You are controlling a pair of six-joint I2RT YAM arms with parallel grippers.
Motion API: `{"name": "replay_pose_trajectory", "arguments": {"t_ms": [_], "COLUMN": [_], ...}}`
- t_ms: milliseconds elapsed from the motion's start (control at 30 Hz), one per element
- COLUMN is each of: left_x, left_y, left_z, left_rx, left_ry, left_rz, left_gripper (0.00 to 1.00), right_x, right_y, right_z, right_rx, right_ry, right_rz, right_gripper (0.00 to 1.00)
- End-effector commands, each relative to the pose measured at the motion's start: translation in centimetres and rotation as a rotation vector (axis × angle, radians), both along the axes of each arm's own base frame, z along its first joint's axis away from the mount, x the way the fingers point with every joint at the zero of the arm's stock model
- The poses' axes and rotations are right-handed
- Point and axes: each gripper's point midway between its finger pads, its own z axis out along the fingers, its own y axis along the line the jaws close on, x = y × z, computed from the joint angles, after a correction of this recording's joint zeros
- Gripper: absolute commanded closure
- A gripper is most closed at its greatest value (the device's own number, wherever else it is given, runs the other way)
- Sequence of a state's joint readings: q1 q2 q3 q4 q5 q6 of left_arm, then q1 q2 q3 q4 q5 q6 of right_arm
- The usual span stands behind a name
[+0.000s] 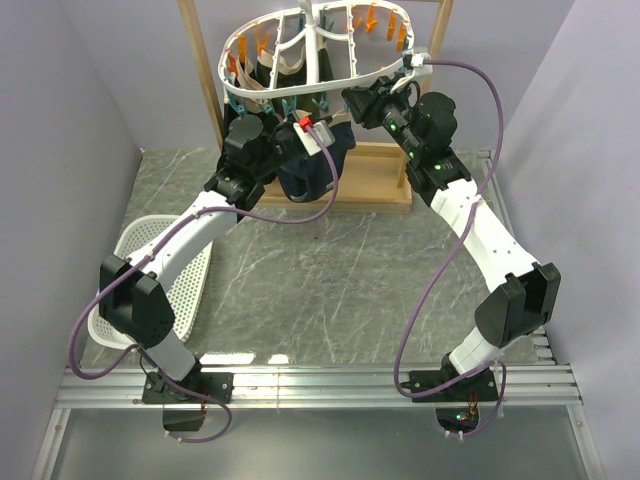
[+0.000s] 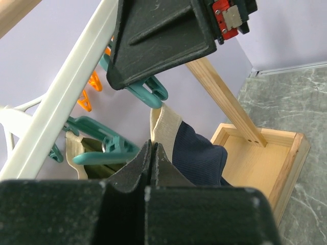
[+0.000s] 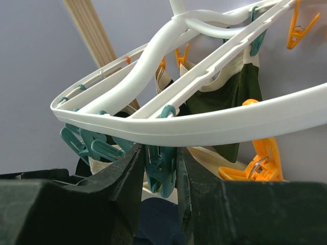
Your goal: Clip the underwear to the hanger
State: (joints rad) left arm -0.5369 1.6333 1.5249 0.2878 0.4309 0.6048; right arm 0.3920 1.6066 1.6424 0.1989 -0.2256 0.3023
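Observation:
The white oval hanger [image 1: 300, 75] hangs from the wooden stand, with orange and teal pegs along its ring. My left gripper [image 1: 305, 135] is raised just under the ring's near edge. In the left wrist view it [image 2: 152, 145] is shut on the pale beige waistband [image 2: 164, 122] of the navy underwear [image 2: 199, 153], whose body hangs below [image 1: 305, 180]. My right gripper [image 1: 347, 100] is at the ring's near rim. In the right wrist view its jaws [image 3: 159, 155] close on a teal peg [image 3: 162, 173] under the rim [image 3: 214, 127], with navy fabric just below.
An olive-green garment [image 3: 240, 97] is clipped farther back on the hanger. The tall wooden frame stand [image 1: 372, 185] has a tray base behind the arms. A white mesh basket [image 1: 150, 265] lies at the table's left. Neighbouring teal pegs [image 3: 87, 145] and an orange peg [image 3: 255, 166] crowd the rim.

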Motion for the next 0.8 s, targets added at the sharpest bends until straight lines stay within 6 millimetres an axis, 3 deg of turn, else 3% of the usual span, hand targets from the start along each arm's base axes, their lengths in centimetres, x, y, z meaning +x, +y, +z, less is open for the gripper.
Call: {"name": "replay_pose_trajectory", "arguments": {"t_ms": [0,767], "left_x": [-2.1,-2.7], "left_y": [0.5,0.6], "left_z": [4.8,6.6], "left_rx": [-0.07,-0.127], "left_ry": [-0.098,-0.094], "left_rz": [-0.044,-0.06], "left_gripper": [1.0,1.0], "right_x": [-1.2,-1.3], "right_y": [-0.9,-1.1], "right_z": [2.2,1.5], "right_rx": [0.01,-0.016], "right_ry": [-0.064,-0.085], "right_rz": [-0.009,-0.019], "right_gripper": [1.0,1.0]}}
